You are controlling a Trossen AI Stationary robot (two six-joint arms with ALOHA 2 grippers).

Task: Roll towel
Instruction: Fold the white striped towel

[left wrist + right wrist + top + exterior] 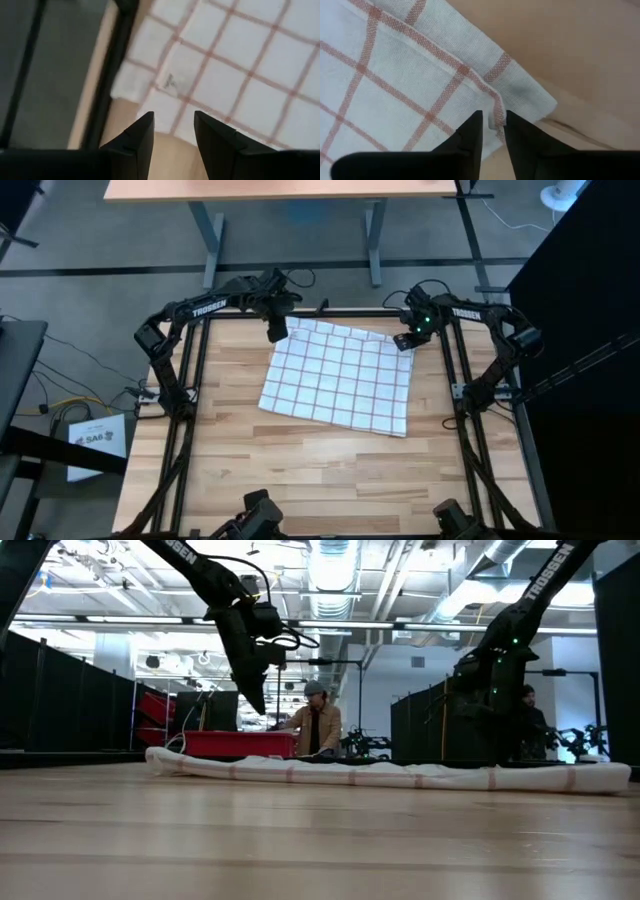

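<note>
The towel (pixel 340 375), white with a reddish-brown grid, lies spread flat on the wooden table (pixel 230 460), toward the far side. In the low view the towel (pixel 400 773) shows as a low strip across the table. My left gripper (pixel 277 332) hangs open above its far left corner (pixel 135 92), clear of the cloth, fingers pointing down. My right gripper (pixel 405 340) is down at the far right corner, partly open around the cloth. My right gripper has a small raised ridge of cloth (pixel 496 109) between its two fingers, at the towel's edge close to the far right corner (pixel 540 102). The fingers come from above. One layer or several, I cannot tell. The rest of the towel lies flat on the table.
A black frame rail (pixel 330 313) runs along the table's far edge, just beyond the towel. Bare wood (pixel 320 480) fills the near half of the table. A desk (pixel 290 190) stands past the far edge, and a person (pixel 315 725) sits in the room behind.
</note>
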